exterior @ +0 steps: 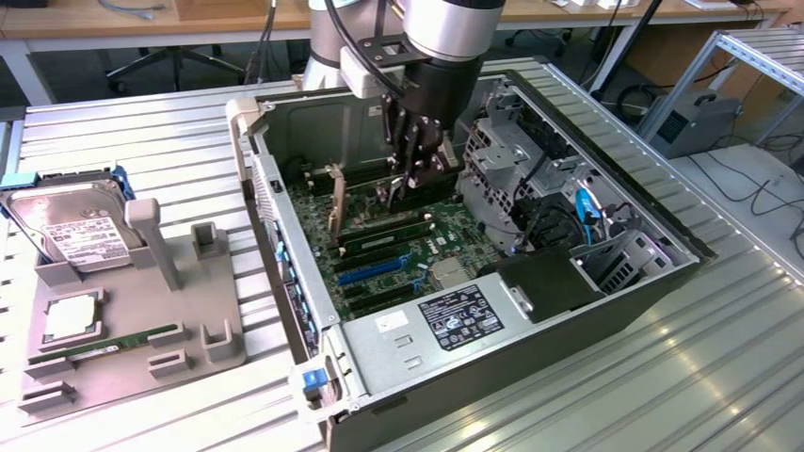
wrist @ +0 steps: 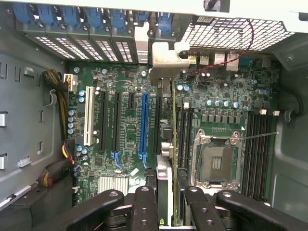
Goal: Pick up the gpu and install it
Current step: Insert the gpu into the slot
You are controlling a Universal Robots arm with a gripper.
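Note:
The gpu point(wrist: 173, 139) stands on edge inside the open computer case point(exterior: 628, 282), seen edge-on in the wrist view, just beside the long blue slot point(wrist: 143, 125) of the motherboard. Its metal bracket point(wrist: 166, 62) reaches the row of rear slot openings, and it shows in the exterior view as a tan strip point(exterior: 337, 215). My gripper point(wrist: 168, 195) is shut on the card's far end, one black finger on each face. In the exterior view the gripper point(exterior: 415, 179) hangs straight down into the case, low over the board. Whether the card's edge sits in a slot is hidden.
On the exterior view's left, a grey fixture point(exterior: 188, 282) holds a hard drive point(exterior: 70, 231), a processor point(exterior: 70, 315) and a green RAM stick point(exterior: 107, 344). Inside the case are a drive cage point(exterior: 503, 160), a power supply point(exterior: 446, 320), the open CPU socket point(wrist: 216, 154) and cable bundles point(wrist: 60, 106).

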